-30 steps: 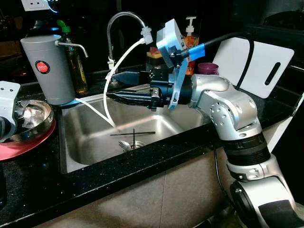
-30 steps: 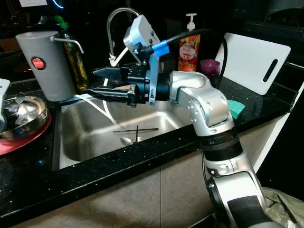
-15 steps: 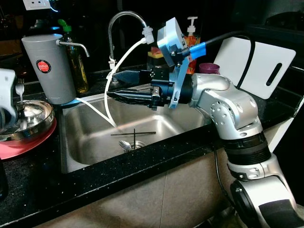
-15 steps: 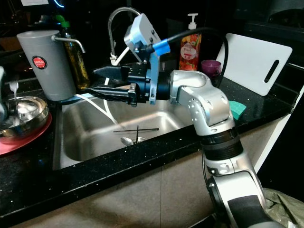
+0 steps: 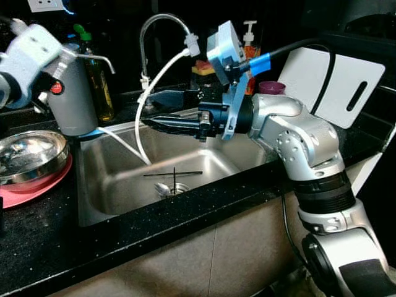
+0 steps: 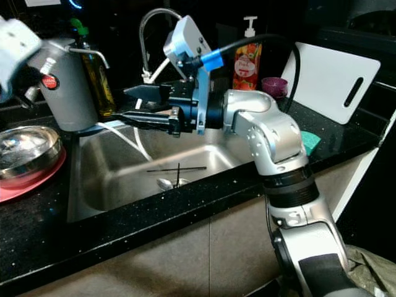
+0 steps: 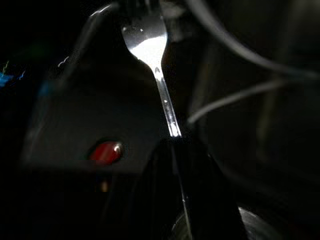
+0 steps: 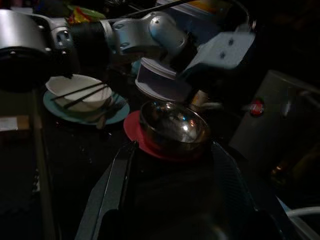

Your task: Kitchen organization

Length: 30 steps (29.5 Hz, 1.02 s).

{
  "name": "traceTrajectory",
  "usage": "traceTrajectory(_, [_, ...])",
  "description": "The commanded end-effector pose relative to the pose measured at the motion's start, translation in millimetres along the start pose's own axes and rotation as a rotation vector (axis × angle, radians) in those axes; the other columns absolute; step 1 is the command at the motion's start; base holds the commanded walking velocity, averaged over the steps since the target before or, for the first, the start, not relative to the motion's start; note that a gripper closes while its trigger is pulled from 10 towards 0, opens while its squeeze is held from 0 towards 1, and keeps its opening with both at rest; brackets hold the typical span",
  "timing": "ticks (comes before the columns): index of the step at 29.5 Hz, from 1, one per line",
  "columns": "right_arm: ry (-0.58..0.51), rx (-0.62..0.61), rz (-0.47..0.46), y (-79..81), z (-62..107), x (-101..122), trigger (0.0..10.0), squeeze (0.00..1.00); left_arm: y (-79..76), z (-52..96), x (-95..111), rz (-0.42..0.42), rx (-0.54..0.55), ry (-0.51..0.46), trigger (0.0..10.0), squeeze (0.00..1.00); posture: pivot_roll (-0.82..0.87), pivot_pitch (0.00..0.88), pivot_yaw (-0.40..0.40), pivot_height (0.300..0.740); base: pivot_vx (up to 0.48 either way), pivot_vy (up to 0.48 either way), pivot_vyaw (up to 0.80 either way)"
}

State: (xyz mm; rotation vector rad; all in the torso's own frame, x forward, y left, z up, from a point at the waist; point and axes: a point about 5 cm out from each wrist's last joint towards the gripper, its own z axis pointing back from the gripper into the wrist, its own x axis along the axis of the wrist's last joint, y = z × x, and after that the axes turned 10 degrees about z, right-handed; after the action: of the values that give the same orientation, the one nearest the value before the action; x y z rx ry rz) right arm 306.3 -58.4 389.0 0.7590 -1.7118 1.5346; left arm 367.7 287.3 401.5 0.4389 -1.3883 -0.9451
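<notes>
Now, left gripper (image 7: 175, 150): I'm clamping the fork (image 7: 150, 50) by its handle, tines pointing away from my fingers, arm raised and blurred in front of the grey canister (image 5: 73, 99).
Right gripper (image 5: 162, 111): I'm holding it over the sink (image 5: 204, 154) near the faucet (image 5: 154, 37), fingers spread apart with nothing between them.
Sink contents: 2 black chopsticks (image 5: 174, 174) are lying crossed over the drain, 1 spoon (image 5: 162, 187) is resting beside them.
Steel bowl (image 5: 28, 154): sitting on a red plate (image 5: 31, 189) on the counter, to my left of the sink.
White bowl (image 8: 75, 90): sitting on a blue plate (image 8: 112, 114) just past the red plate, 2 dark chopsticks laid across it.
White hose (image 5: 151, 93): running from the faucet tip down into the sink.
Back counter: soap pump bottle (image 6: 245, 59), purple cup (image 6: 273, 86), white cutting board (image 6: 334, 77) leaning at the wall.
Green sponge (image 6: 308, 141): lying on the counter beside my right arm.
</notes>
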Motion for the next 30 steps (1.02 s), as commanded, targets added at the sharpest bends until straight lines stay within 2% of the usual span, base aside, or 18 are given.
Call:
traceTrajectory(1, [0.011, 0.010, 0.017, 1.4, 0.8, 0.6, 10.0, 0.00, -4.0, -3.2, 8.2, -0.074, -0.060, 0.012, 10.0, 0.00, 0.08, 0.077, 0.008, 0.740, 0.000, 0.000, 0.00])
traceTrajectory(2, [0.031, -0.001, 0.018, 0.3, 4.5, -3.3, 10.0, 0.00, -13.1, -11.4, 10.3, -0.097, -0.110, 0.026, 10.0, 0.00, 0.07, 0.077, 0.016, 0.740, 0.000, 0.000, 0.00])
traceTrajectory(3, [0.031, -0.001, 0.018, 0.3, 4.5, -3.3, 10.0, 0.00, -13.1, -11.4, 10.3, -0.097, -0.110, 0.026, 10.0, 0.00, 0.07, 0.077, 0.016, 0.740, 0.000, 0.000, 0.00])
traceTrajectory(7, [0.109, -0.063, 0.020, -5.2, 17.0, -17.0, 10.0, 0.00, -53.9, -42.9, 15.2, -0.164, -0.288, 0.059, 10.0, 0.00, 0.06, 0.077, 0.026, 0.740, 0.000, 0.000, 0.00])
traceTrajectory(10, [0.125, -0.076, 0.021, -6.2, 19.6, -19.4, 10.0, 0.00, -62.2, -49.3, 16.0, -0.158, -0.307, 0.060, 10.0, 0.00, 0.04, 0.078, 0.042, 0.740, 0.000, 0.000, 0.00])
traceTrajectory(11, [0.167, -0.109, 0.011, -7.6, 28.0, -27.9, 10.0, 0.00, -88.4, -65.8, 16.3, -0.141, -0.370, 0.059, 10.0, 0.00, 0.03, 0.084, 0.046, 0.740, 0.000, 0.000, 0.00])
traceTrajectory(12, [0.167, -0.109, 0.011, -7.6, 28.0, -27.9, 10.0, 0.00, -88.4, -65.8, 16.3, -0.141, -0.370, 0.059, 10.0, 0.00, 0.03, 0.084, 0.046, 0.740, 0.000, 0.000, 0.00])
traceTrajectory(15, [0.214, -0.145, -0.004, -7.5, 37.9, -38.2, 10.0, 0.00, -123.0, -83.1, 13.3, -0.116, -0.438, 0.057, 10.0, 0.00, 0.01, 0.090, 0.055, 0.740, 0.000, 0.000, 0.00])
traceTrajectory(17, [0.231, -0.162, -0.013, -6.4, 41.6, -42.7, 10.0, 0.00, -142.8, -90.8, 5.1, -0.146, -0.449, 0.081, 10.0, 0.02, 0.00, 0.094, 0.063, 0.740, 0.000, 0.000, 0.00])
traceTrajectory(18, [0.231, -0.162, -0.013, -6.4, 41.6, -42.7, 10.0, 0.00, -142.8, -90.8, 5.1, -0.146, -0.449, 0.081, 10.0, 0.02, 0.00, 0.094, 0.063, 0.740, 0.000, 0.000, 0.00])
traceTrajectory(19, [0.235, -0.167, -0.017, -5.8, 42.5, -44.2, 10.0, 0.00, -150.5, -93.1, 1.1, -0.162, -0.457, 0.092, 10.0, 0.37, 0.00, 0.094, 0.063, 0.740, 0.000, 0.000, 0.00])
traceTrajectory(20, [0.237, -0.170, -0.020, -4.9, 43.3, -45.6, 10.0, 0.00, -158.2, -94.7, -3.4, -0.178, -0.470, 0.102, 10.0, 0.37, 0.00, 0.097, 0.065, 0.740, 0.000, 0.000, 0.00])
traceTrajectory(21, [0.237, -0.170, -0.020, -4.9, 43.3, -45.6, 10.0, 0.00, -158.2, -94.7, -3.4, -0.178, -0.470, 0.102, 10.0, 0.37, 0.00, 0.097, 0.065, 0.740, 0.000, 0.000, 0.00])
traceTrajectory(22, [0.239, -0.172, -0.026, -2.7, 44.4, -47.5, 10.0, 0.00, -167.1, -96.2, -8.9, -0.203, -0.484, 0.110, 10.0, 0.83, -0.01, 0.104, 0.068, 0.740, 0.000, 0.000, 0.00])
traceTrajectory(23, [0.239, -0.172, -0.031, -0.9, 45.1, -48.9, 10.0, 0.00, -173.5, -96.9, -13.0, -0.219, -0.497, 0.114, 10.0, 1.00, -0.01, 0.104, 0.068, 0.740, 0.000, 0.000, 0.00])
traceTrajectory(26, [0.237, -0.174, -0.038, 1.2, 46.0, -50.1, 10.0, 0.00, -182.3, -97.8, -19.6, -0.265, -0.498, 0.119, 10.0, 1.00, 0.00, 0.107, 0.065, 0.740, 0.000, 0.000, 0.00])
traceTrajectory(30, [0.229, -0.182, -0.044, 2.3, 45.9, -51.2, 10.0, 0.00, -183.0, -96.8, -20.5, -0.252, -0.503, 0.096, 10.0, 1.00, 0.01, 0.112, 0.058, 0.740, 0.000, 0.000, 0.00])
